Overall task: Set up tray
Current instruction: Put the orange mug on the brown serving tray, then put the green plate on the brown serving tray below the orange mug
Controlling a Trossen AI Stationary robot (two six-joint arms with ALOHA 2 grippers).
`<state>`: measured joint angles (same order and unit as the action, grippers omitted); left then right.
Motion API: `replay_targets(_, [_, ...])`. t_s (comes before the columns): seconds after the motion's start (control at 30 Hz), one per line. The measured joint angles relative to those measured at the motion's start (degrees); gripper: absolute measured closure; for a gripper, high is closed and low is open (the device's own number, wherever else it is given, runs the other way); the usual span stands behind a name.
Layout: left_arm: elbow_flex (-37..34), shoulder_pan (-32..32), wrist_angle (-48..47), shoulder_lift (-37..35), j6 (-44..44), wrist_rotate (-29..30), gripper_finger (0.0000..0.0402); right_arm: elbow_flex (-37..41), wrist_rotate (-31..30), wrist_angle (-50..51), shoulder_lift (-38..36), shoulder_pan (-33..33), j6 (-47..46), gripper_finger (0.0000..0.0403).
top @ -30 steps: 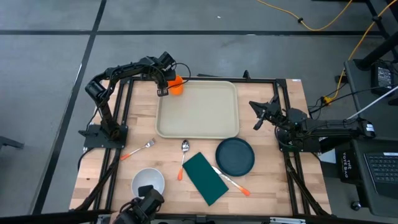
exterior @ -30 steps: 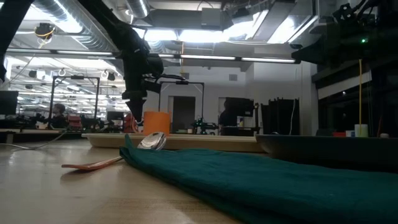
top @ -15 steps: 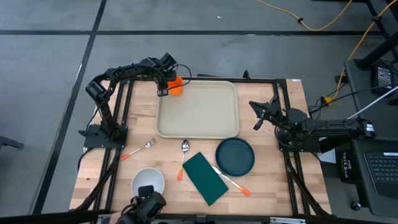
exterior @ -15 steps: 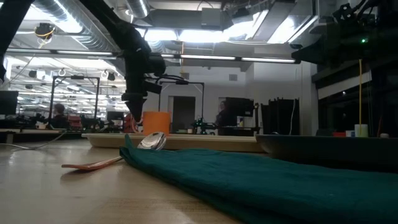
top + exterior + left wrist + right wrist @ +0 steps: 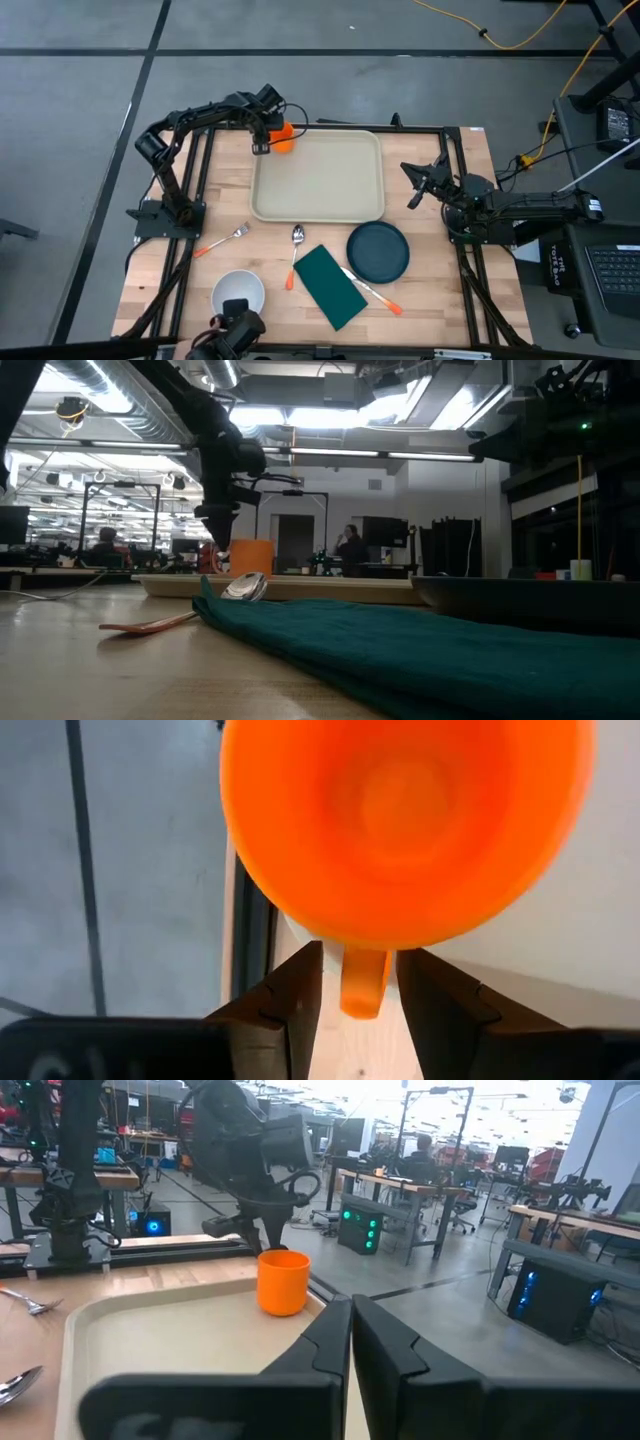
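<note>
The cream tray (image 5: pixel 320 190) lies on the wooden table's far half. An orange cup (image 5: pixel 284 137) stands upright on its base in the tray's far left corner (image 5: pixel 283 1283). My left gripper (image 5: pixel 260 147) points down beside the cup, open. In the left wrist view its fingers (image 5: pixel 300 990) stand on either side of the cup's handle (image 5: pixel 362 982), with thin gaps showing. My right gripper (image 5: pixel 415 185) waits level at the table's right side, shut (image 5: pixel 350 1330), touching nothing.
Near the table's front lie a dark round plate (image 5: pixel 379 251), a green napkin (image 5: pixel 330 287), a white bowl (image 5: pixel 238 293), a fork (image 5: pixel 222 240), a spoon (image 5: pixel 295 250) and an orange-handled knife (image 5: pixel 372 290). People show in the room beyond.
</note>
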<state>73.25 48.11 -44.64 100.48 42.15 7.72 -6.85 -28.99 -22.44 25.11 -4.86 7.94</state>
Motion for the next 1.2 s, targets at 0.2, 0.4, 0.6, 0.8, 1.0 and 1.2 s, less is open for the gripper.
replay_targets(0.2, [0.0, -0.07, -0.1, -2.88, 0.14, 0.0, 0.0276, 0.0, 0.0, 0.0, 0.0, 0.0, 0.05, 0.0383])
replay_targets(0.4, [0.0, -0.43, -0.31, -7.34, 0.02, 0.12, 0.0276, 0.0, 0.0, 0.0, 0.0, 0.0, 0.07, 0.0383])
replay_targets(0.6, [0.02, -3.04, -1.09, -13.82, -1.7, 0.09, 0.0282, 0.0, 0.02, 0.0, 0.02, 0.0, 0.07, 0.0383])
replay_targets(0.8, [0.02, -7.0, -3.19, -19.3, -6.82, -1.43, 0.0298, 0.0, 0.04, 0.02, 0.02, 0.0, 0.1, 0.0383])
replay_targets(1.0, [-4.14, -8.63, 0.38, -22.13, -11.01, -14.48, 0.0344, 0.0, 0.04, 0.02, 0.02, 0.0, 0.1, 0.0383])
replay_targets(1.2, [-15.21, -11.29, 11.94, -25.4, -13.09, -16.43, 0.0397, 0.0, 0.04, 0.02, 0.02, 0.0, 0.1, 0.0383])
